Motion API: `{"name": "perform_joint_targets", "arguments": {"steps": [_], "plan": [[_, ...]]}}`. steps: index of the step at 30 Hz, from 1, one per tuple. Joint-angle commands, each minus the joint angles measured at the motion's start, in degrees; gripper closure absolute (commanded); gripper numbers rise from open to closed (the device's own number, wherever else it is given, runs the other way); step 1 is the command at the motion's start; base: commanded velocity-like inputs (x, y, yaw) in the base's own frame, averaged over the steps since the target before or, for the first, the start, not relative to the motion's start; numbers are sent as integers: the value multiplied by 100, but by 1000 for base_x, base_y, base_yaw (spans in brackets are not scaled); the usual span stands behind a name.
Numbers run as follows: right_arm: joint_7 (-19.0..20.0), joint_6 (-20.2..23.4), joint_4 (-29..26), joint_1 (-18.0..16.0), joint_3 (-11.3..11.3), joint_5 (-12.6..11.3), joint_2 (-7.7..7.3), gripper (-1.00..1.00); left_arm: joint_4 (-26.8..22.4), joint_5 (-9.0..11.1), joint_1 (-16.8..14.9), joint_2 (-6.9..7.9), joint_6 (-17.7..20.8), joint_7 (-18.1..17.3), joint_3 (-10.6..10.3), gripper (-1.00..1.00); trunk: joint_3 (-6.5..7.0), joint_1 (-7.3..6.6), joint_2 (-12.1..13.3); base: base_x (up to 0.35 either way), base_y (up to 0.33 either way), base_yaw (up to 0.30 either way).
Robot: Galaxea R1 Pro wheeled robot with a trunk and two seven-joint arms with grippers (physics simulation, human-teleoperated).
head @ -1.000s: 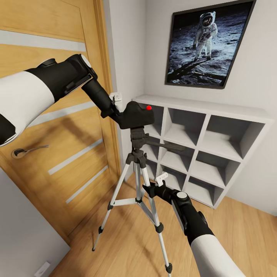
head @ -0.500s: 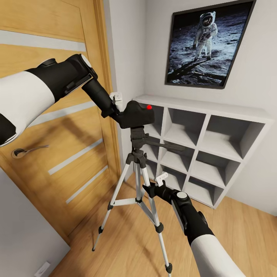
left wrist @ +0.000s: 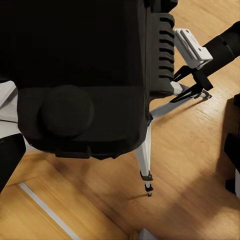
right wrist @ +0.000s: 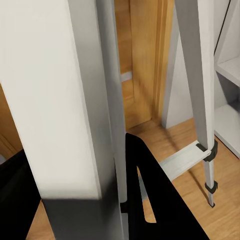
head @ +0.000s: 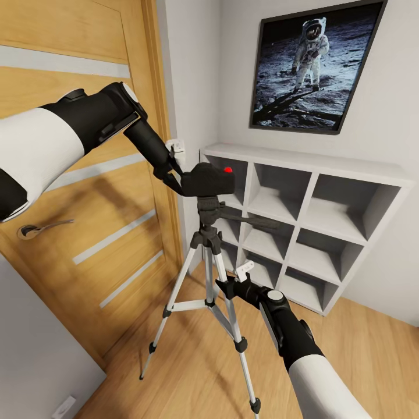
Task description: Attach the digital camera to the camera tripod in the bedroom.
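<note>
The left claw is open around the digital camera, which sits on the black head of the camera tripod, whose feet stand on the bedroom's plank floor between the oak door and the cube shelf. The camera's base touches the head; it is seated and calls for no downward press. The right claw sits at a tripod leg, low down; its grip cannot be told.
</note>
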Motion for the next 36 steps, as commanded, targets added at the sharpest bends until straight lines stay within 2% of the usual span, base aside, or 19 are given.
{"name": "perform_joint_targets", "arguments": {"steps": [1, 13, 22, 27, 30, 32, 33, 34, 36], "plan": [[29, 20, 284, -3, -20, 130, 1, 100, -12, 42, -12, 6, 61, -8, -44, -100, -14, 6, -9, 0, 0, 0], [29, 22, 285, -6, -20, 134, 3, 100, 6, 52, -12, 14, 55, -1, -26, -100, -14, 6, -9, 0, 0, 0], [29, 29, 284, -3, -20, 137, 2, 100, 11, 87, -12, 38, 46, 1, 61, -100, -14, 6, -9, 0, 0, 0], [29, 24, 286, -5, -20, 137, 3, 100, 17, 110, -12, 69, 66, 10, 223, -100, -14, 6, -9, 0, 0, 0], [29, 24, 285, -6, -20, 141, 6, 100, 40, 116, -12, 157, 99, 52, 436, -100, -14, 6, -9, 0, 0, 0], [29, 23, 285, -4, -20, 144, 8, 100, 129, 134, -12, 341, 148, 249, 929, -100, -14, 6, -9, 0, 0, 0], [29, 23, 285, -4, -20, 145, 6, 100, 155, 144, -12, 396, 170, 319, 1085, -100, -14, 6, -9, 0, 0, 0], [29, 23, 286, -5, -20, 145, 7, 100, 196, 168, -12, 519, 221, 446, 1416, -100, -14, 6, -9, 0, 0, 0], [32, 21, 287, -4, -20, 146, 5, 100, 218, 192, -12, 648, 261, 536, 1744, -100, -14, 6, -9, 0, 0, 0]]}}
